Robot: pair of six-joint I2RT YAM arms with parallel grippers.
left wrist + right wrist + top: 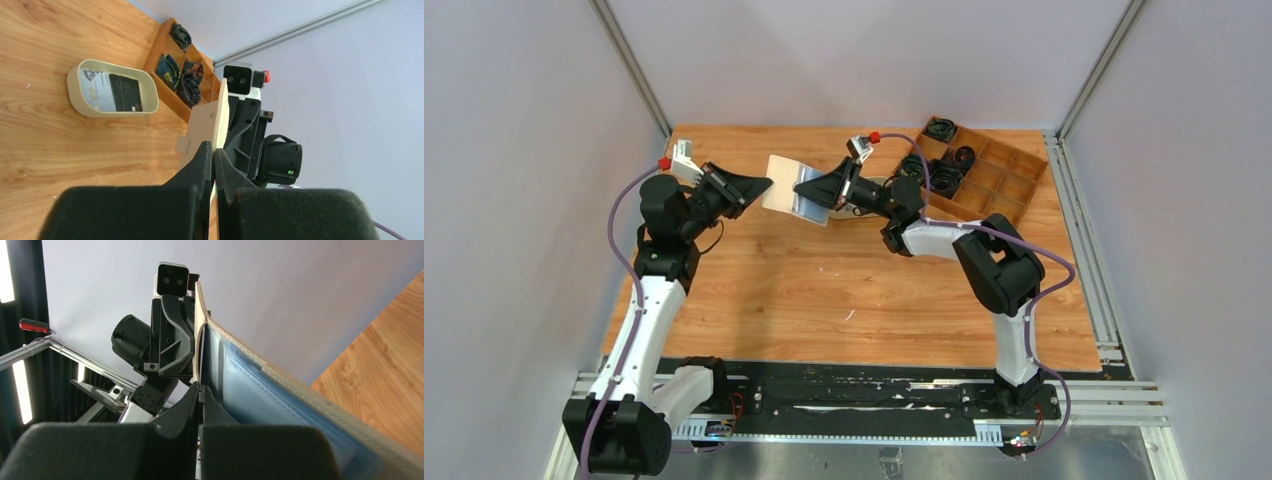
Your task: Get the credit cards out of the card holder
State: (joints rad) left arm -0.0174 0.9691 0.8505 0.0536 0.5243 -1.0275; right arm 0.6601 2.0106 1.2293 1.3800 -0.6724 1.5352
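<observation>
card holder [796, 187]: beige outside, pale blue inside, spread open | both arms' jaws clamped on its edges

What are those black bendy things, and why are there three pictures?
They are two robot arms bolted to a wooden table. Each ends in a two-finger pincher called a gripper. One picture looks down from above; the other two come from small cameras on each arm's wrist, so you see the black fingers up close.

Right now the left gripper and the right gripper are both pinched shut on an open beige card holder, held up between them. It is blue-grey inside.

On the table sits an oval tray with cards lying in it. Beside it is a wooden box with compartments, some holding coiled black cables.
</observation>
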